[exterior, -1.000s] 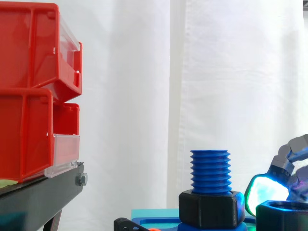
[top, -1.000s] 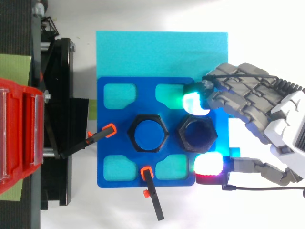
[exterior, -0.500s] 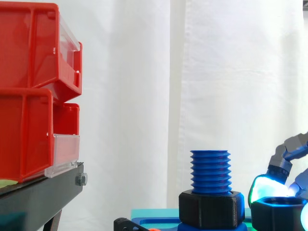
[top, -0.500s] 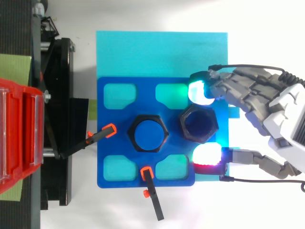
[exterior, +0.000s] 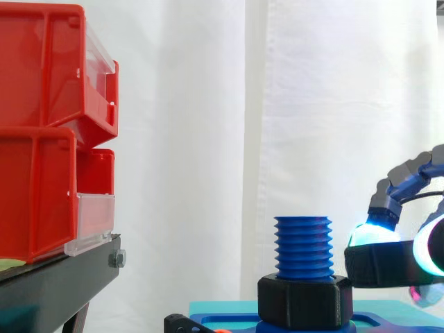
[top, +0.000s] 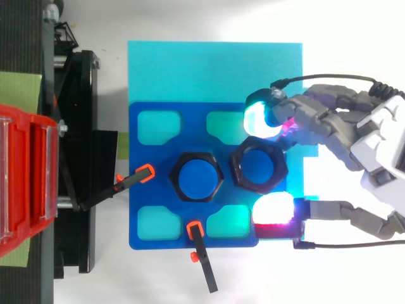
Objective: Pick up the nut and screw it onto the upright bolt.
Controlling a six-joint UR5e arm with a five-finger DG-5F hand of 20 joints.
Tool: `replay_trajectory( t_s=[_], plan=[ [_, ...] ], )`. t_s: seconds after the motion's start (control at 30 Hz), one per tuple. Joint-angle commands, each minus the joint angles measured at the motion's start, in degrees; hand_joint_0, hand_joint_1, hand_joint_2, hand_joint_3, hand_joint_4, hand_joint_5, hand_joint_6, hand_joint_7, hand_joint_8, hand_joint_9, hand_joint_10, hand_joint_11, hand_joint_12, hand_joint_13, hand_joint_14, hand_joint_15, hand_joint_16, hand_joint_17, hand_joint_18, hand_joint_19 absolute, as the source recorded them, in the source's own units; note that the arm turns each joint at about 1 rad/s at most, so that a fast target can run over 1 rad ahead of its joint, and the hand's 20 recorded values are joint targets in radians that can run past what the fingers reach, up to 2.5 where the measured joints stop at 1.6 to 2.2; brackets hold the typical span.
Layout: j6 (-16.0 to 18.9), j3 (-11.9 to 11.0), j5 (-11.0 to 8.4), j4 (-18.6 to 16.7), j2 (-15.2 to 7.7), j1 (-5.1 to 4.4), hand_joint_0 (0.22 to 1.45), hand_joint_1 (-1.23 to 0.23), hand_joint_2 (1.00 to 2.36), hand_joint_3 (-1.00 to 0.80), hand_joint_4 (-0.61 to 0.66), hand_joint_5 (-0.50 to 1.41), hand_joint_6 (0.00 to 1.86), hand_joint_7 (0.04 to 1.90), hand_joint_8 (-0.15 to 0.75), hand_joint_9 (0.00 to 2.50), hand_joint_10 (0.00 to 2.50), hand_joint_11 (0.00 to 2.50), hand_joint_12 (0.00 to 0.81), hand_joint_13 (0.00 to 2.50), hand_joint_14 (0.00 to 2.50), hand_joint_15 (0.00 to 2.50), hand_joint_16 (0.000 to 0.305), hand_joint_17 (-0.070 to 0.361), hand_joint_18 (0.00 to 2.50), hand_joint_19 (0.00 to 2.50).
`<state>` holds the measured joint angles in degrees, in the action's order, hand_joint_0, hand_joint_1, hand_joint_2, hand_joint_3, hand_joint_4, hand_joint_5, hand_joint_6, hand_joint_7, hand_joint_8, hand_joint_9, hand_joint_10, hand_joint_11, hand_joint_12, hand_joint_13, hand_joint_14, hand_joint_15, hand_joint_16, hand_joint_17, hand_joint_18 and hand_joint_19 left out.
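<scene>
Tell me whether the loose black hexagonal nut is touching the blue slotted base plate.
Apart. In the side view the nut, pinched by the hand, hangs clear above the plate, with background visible between them.

I see the hand [top: 380, 136] reaching in from the right edge of the top view, wrist level, fingers curled. A cyan-green fingertip [top: 258, 119] and the red-white thumb pad [top: 273, 208] oppose each other, pinching the nut [exterior: 381, 265] between them.
</scene>
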<state>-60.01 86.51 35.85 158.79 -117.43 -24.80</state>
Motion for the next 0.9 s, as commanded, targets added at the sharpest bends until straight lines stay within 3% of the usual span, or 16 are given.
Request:
replay_trajectory(
  t_s=[0.0,0.2,0.33,0.43,0.5,0.6,0.77,0.87],
  plan=[
    [5.6,-0.9,1.5,13.1,1.7,0.19,0.59,-0.72,1.0,-0.5,0.31,-0.17,0.5,0.94,0.32,0.96,0.02,0.69,0.368,0.9,0.01,0.3,0.037,0.083,0.63,0.18],
    [4.4,-1.1,2.2,13.0,3.3,0.37,0.59,-0.72,1.0,-0.5,0.31,-0.17,0.5,0.93,0.319,0.95,0.02,0.68,0.368,0.89,0.01,0.3,0.037,0.084,0.62,0.18],
    [3.4,-3.1,3.7,13.4,3.3,0.81,0.59,-0.71,1.0,-0.5,0.31,-0.17,0.5,0.93,0.323,0.95,0.02,0.68,0.37,0.89,0.01,0.3,0.037,0.084,0.62,0.18],
    [2.6,-5.0,5.89,13.7,3.3,1.6,0.59,-0.71,1.0,-0.5,0.31,-0.17,0.5,0.93,0.323,0.94,0.02,0.67,0.373,0.88,0.01,0.29,0.037,0.084,0.62,0.18],
    [1.6,-6.3,8.36,13.3,3.3,2.48,0.59,-0.71,1.0,-0.5,0.31,-0.17,0.5,0.93,0.32,0.94,0.02,0.68,0.374,0.88,0.01,0.29,0.037,0.084,0.62,0.18],
    [0.9,-6.5,9.41,12.5,3.3,2.83,0.59,-0.71,1.0,-0.5,0.31,-0.17,0.5,0.93,0.32,0.94,0.02,0.68,0.374,0.88,0.01,0.29,0.037,0.084,0.62,0.18],
    [0.6,-7.0,11.52,8.8,3.3,3.62,0.59,-0.71,1.0,-0.5,0.31,-0.17,0.5,0.92,0.321,0.93,0.02,0.67,0.376,0.88,0.01,0.3,0.037,0.084,0.61,0.18],
    [-1.5,-7.0,13.8,5.2,3.3,4.15,0.59,-0.71,1.0,-0.5,0.3,-0.17,0.5,0.93,0.318,0.93,0.02,0.67,0.373,0.88,0.01,0.3,0.037,0.084,0.61,0.18]
  ],
)
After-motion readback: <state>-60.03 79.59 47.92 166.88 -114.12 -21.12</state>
